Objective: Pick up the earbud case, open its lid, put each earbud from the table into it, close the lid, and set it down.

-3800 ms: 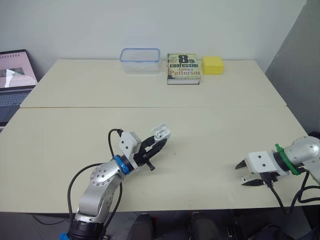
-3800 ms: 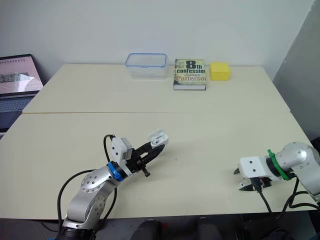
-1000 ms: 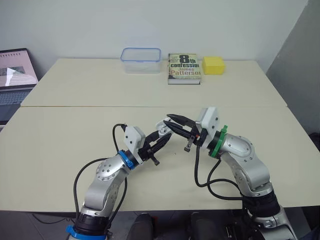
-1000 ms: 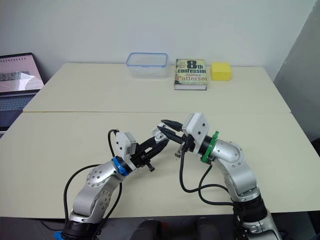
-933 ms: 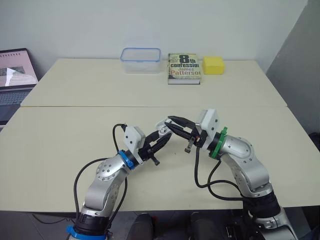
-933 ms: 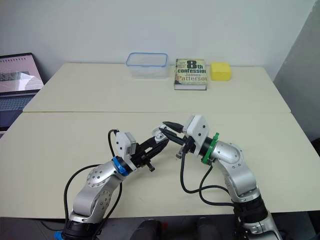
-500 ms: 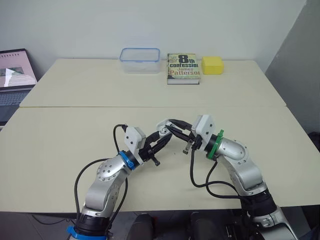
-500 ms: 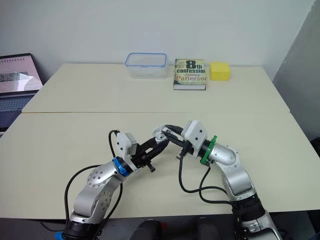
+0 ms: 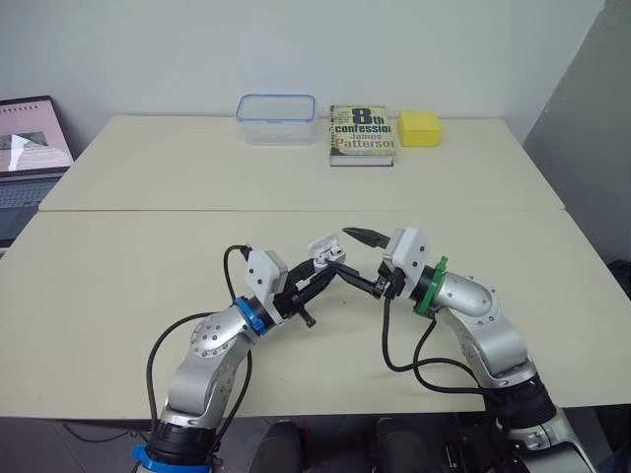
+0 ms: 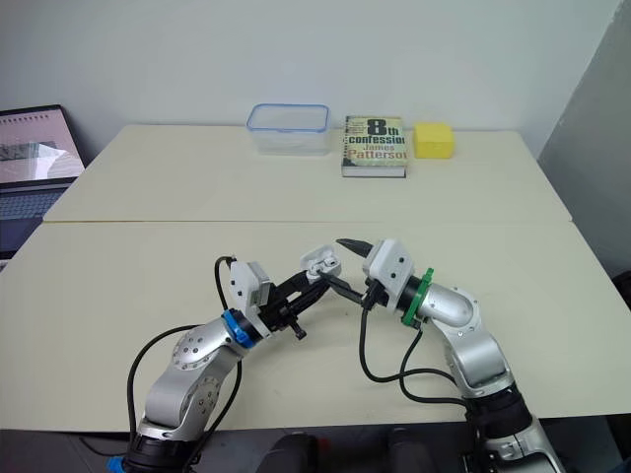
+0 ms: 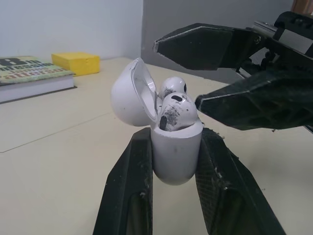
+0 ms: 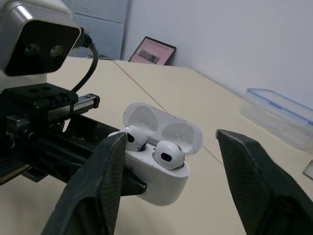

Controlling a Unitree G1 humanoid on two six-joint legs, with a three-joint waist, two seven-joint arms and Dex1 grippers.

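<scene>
The left fingers point(image 11: 129, 196) clench the case point(image 11: 177, 156) just above mid-desk point(image 9: 128, 286), its lid point(image 11: 129, 95) open and both earbuds point(image 11: 175, 110) seated inside. The right fingers point(image 9: 361, 236), spread and empty, flank it from 3 o'clock. Filling looks done; next, a right finger should tip the lid shut.

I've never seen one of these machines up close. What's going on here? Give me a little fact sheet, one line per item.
Left gripper: shut on the earbud case, holding it above the table
Lid: open, tipped back
Earbuds: both sitting in the case
Right gripper: open, one finger on each side of the case, gripping nothing
Far side of table: clear plastic box, book, yellow block
Far left: open laptop
</scene>
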